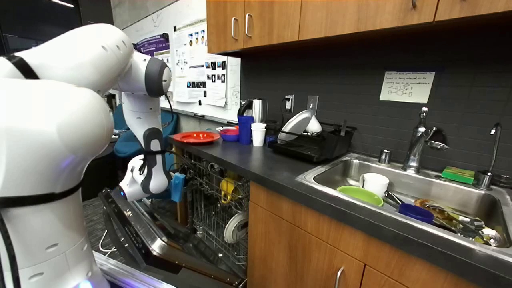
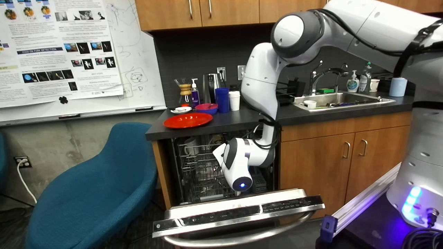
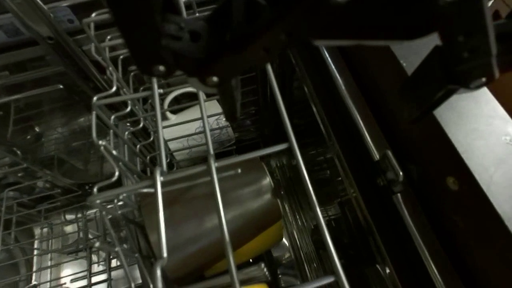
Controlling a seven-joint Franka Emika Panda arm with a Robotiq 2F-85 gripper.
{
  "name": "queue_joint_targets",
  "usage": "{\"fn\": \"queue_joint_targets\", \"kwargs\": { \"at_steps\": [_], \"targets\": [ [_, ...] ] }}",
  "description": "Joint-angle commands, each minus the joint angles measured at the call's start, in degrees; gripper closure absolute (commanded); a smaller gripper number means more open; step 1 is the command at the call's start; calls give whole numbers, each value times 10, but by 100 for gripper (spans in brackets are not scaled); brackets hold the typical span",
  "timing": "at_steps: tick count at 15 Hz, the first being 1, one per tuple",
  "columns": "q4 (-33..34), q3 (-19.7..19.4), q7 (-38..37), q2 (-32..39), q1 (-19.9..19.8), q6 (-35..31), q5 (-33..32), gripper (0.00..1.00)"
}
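Wrist view: tool [image 3: 326,114] spread near rack [image 3: 212,162]; both exterior views: dark countertop [image 1: 276,166], whiteboard [image 2: 129,55].

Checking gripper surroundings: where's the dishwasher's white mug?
In the wrist view, the white mug shows left of centre behind rack wires, a dark item just below it in frame.

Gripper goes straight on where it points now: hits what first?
Likely the dishwasher rack's wire bars: in the wrist view they show ahead of the open gripper. Depth is unclear there, so it might pass beside them.
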State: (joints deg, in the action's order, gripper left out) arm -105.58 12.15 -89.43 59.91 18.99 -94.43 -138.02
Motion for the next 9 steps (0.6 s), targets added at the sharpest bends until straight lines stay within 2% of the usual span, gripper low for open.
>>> {"fn": "queue_joint_targets", "kwargs": {
  "at_steps": [1, 5, 9],
  "targets": [
    [0, -15, 24, 9, -7, 22, -32, 0],
    [4, -29, 46, 19, -19, 35, -49, 0],
    [18, -23, 59, 28, -34, 32, -44, 0]
  ]
}}
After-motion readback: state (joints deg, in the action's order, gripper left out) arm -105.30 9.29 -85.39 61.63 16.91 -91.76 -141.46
